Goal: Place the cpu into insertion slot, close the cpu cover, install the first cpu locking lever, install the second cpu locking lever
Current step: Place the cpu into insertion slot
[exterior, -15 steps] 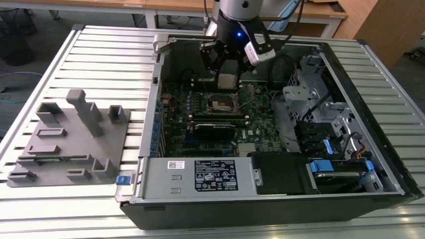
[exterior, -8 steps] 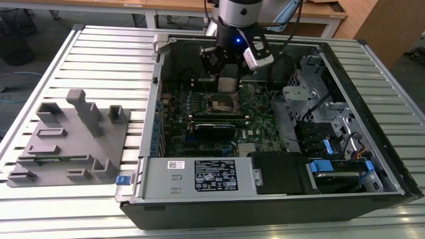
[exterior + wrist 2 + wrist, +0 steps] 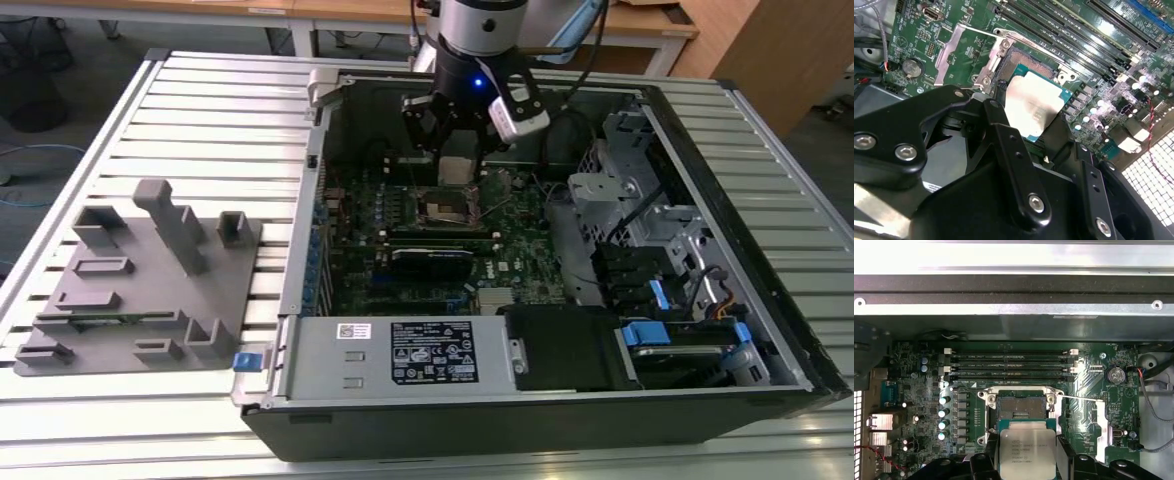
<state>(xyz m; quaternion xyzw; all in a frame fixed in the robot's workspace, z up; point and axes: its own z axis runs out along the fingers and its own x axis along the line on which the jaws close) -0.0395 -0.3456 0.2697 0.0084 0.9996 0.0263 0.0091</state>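
I see a slatted metal table point(image 3: 147, 110) under even light. Pale wooden desks point(image 3: 360, 12) stand behind it, a wooden cabinet point(image 3: 781, 50) sits at the exterior view's right, and a blue cable point(image 3: 27, 152) lies on the grey floor point(image 3: 94, 50).

- Arm point(image 3: 481, 25): round silvery-grey wrist section above a black collar carrying a small blue light point(image 3: 477, 82).
- Claw point(image 3: 461, 152): matte black, built of angular link bars.
- Silver round-headed screws point(image 3: 1035, 202) stud the links.
- White boxy unit point(image 3: 521, 115) beside the wrist.
- Dark cables point(image 3: 597, 40).
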